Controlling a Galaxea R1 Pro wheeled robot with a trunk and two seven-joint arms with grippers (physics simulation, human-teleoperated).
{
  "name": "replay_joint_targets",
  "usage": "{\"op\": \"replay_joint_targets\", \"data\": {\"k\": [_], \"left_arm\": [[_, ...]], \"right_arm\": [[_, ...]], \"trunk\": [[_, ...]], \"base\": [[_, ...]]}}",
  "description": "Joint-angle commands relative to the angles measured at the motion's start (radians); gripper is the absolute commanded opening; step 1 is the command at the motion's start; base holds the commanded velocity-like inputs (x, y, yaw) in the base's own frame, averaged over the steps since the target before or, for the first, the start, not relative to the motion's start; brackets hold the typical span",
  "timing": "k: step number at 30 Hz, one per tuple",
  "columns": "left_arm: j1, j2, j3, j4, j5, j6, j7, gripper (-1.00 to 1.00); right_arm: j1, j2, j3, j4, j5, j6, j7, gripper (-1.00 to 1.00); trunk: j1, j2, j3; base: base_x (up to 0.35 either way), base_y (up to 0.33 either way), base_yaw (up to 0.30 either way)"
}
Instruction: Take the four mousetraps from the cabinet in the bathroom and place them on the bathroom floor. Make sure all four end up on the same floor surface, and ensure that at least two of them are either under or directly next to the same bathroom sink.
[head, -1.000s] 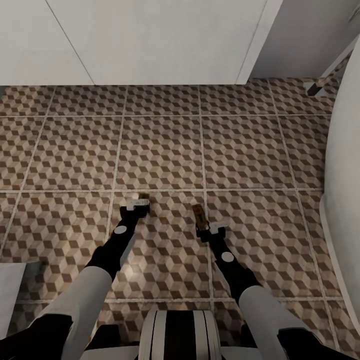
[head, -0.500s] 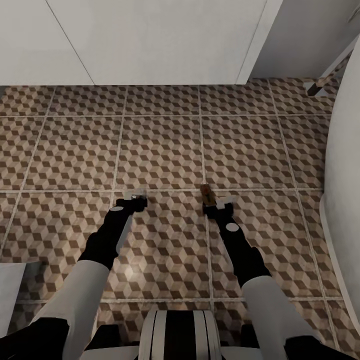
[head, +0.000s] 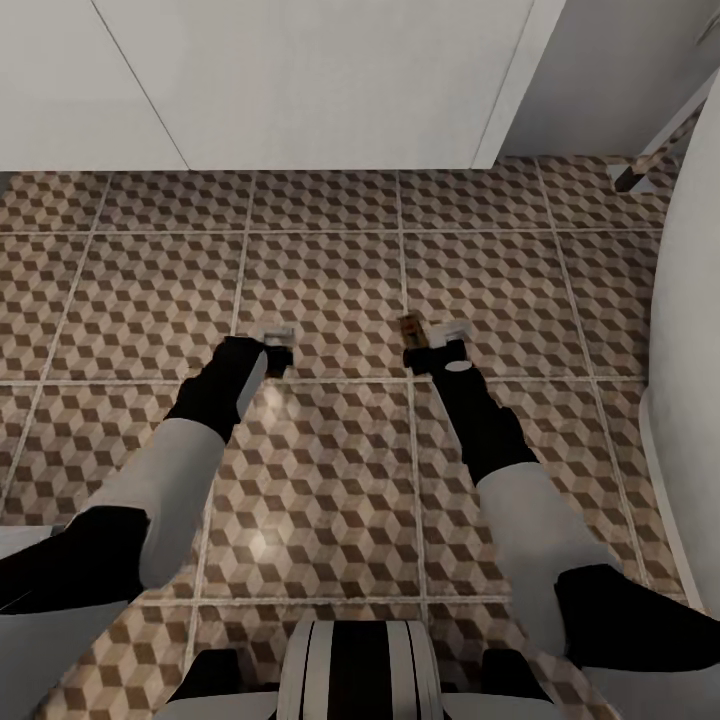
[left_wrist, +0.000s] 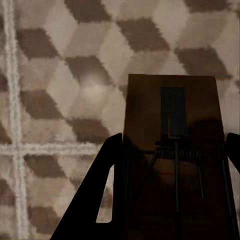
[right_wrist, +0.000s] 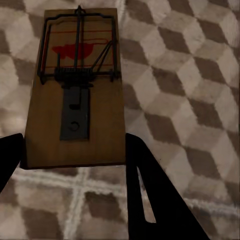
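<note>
A mousetrap (right_wrist: 75, 90), a brown wooden board with dark wire and a red mark, is seen in the right wrist view clamped at its near end between the two dark fingers of the right gripper (head: 432, 350), over the bathroom floor (head: 330, 280) of cube-patterned tiles. In the head view this trap (head: 409, 328) juts forward from the gripper just beyond a grout line. A second mousetrap (left_wrist: 172, 150) is seen in the left wrist view, held between the fingers of the left gripper (head: 275, 350), its board in shadow above the tiles. No readable writing or brand is seen on either board; only the red mark is made out. Both arms are stretched forward and down over the floor. White cabinet fronts (head: 300, 80) are seen beyond the tiles, and a curved white surface (head: 695, 350) at the right edge.
</note>
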Motion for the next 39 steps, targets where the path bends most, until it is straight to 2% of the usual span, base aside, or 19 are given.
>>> {"op": "replay_joint_targets", "data": {"k": [1,4,7,10,12,14,17,24,39], "left_arm": [[-0.033,0.0,-0.002,0.039,-0.006,0.008,0.021,-1.0],[-0.083,0.0,-0.002,0.111,-0.007,0.01,0.053,-1.0],[-0.105,0.001,-0.002,0.138,-0.009,0.008,0.066,-1.0],[-0.112,0.003,-0.002,0.149,-0.01,-0.026,0.069,-1.0],[-0.113,0.003,-0.002,0.155,-0.01,-0.098,0.07,-1.0],[-0.115,0.002,-0.003,0.158,-0.011,-0.223,0.071,-1.0],[-0.115,-0.003,-0.005,0.156,-0.011,-0.33,0.07,-1.0],[-0.116,-0.008,-0.01,0.153,-0.013,-0.412,0.07,-1.0],[-0.103,-0.008,-0.019,0.178,-0.011,-0.521,0.072,-1.0]], "right_arm": [[-0.044,0.0,0.002,0.049,0.001,0.011,-0.003,-1.0],[-0.154,0.0,0.002,0.193,0.001,0.014,-0.003,-1.0],[-0.237,0.0,0.002,0.302,0.001,0.013,-0.003,-1.0],[-0.27,0.0,0.002,0.343,0.001,0.008,-0.003,-1.0],[-0.276,0.0,0.002,0.352,0.001,-0.005,-0.003,-1.0],[-0.281,0.0,0.004,0.358,0.0,-0.034,-0.003,-1.0],[-0.283,0.0,0.005,0.361,-0.001,-0.066,-0.001,-1.0],[-0.284,0.0,0.004,0.372,-0.002,-0.087,0.005,-1.0],[-0.281,0.0,0.005,0.401,-0.001,-0.146,-0.003,-1.0]], "trunk": [[0.0,0.0,-0.001],[0.0,0.0,-0.001],[0.0,0.0,-0.001],[0.0,0.0,-0.001],[0.0,0.0,-0.001],[0.0,0.0,-0.001],[0.0,0.0,-0.001],[0.0,0.0,-0.001],[0.0,0.0,-0.001]], "base": [[0.0,0.0,0.0],[0.0,0.0,0.0],[0.0,0.0,0.0],[0.0,0.0,0.0],[0.0,0.0,0.0],[0.0,0.0,0.0],[0.0,0.0,0.0],[0.0,0.0,0.0],[0.0,0.0,0.0]]}}
